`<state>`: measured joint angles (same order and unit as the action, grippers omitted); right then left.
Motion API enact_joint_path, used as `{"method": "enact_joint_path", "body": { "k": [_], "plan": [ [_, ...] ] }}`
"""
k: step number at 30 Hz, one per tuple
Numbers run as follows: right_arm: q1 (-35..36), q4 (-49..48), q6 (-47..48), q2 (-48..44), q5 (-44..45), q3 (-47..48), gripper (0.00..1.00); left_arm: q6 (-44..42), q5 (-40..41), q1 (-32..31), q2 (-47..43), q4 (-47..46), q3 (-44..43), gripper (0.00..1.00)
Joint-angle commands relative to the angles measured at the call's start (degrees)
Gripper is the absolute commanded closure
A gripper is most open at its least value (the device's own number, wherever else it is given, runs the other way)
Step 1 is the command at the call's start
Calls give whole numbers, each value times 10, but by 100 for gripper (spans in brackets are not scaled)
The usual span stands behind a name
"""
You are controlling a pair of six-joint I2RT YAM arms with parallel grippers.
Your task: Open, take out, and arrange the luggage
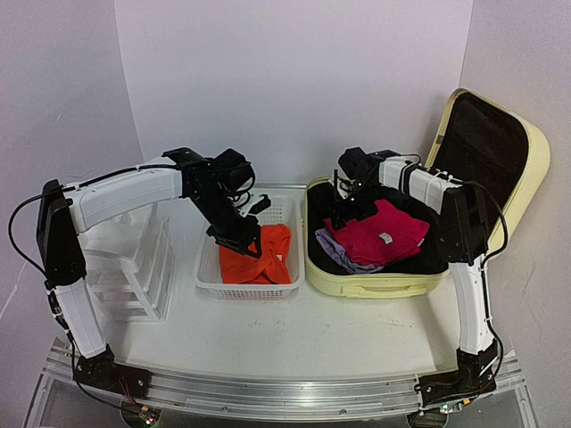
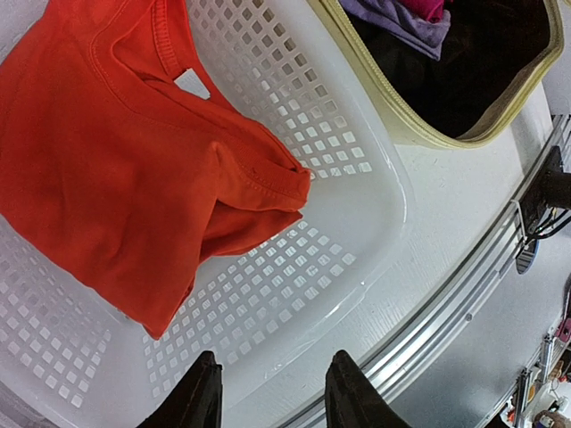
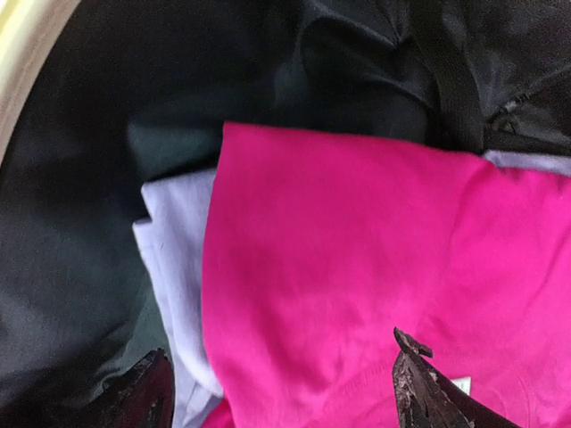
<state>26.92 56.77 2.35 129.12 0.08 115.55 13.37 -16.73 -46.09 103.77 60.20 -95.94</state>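
The large pale yellow hard-shell suitcase (image 1: 375,283) is lying open toward the far right corner of the white worktop (image 1: 312,339), its lid standing up. The right tool (image 3: 278,348) is hovering released over a magenta shirt (image 1: 379,234) inside the case. The left tool (image 2: 277,358), released and empty, is hanging above an orange shirt (image 1: 268,259) in the white mesh plastic basket (image 1: 207,267) at mid-worktop.

Pale yellow hard-shell luggage (image 1: 375,283), lying flat on the right, lid tilted open, black lining showing
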Motion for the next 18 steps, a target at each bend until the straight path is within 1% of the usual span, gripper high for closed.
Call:
{"method": "enact_joint_path", "body": {
  "k": [1, 4, 10, 14, 16, 18],
  "plan": [
    [0, -19, -1, 26, -2, 27, 16, -1, 6, -2, -26, 5, -12, 59],
    [0, -20, 1, 36, 20, 22, 14, -2, 10, -1, -29, 6, -14, 59],
    [5, -23, 9, 57, 23, 24, 13, -6, 11, -2, -28, 9, -17, 58],
    [10, -23, 9, 62, 60, 15, 13, -9, 15, -2, -29, 12, -21, 58],
    [10, -24, -2, 56, 103, 8, 15, -11, 16, -1, -30, 14, -21, 58],
    [10, -31, -7, 50, 151, -2, 21, -10, 17, -1, -30, 15, -20, 58]
  ]
}}
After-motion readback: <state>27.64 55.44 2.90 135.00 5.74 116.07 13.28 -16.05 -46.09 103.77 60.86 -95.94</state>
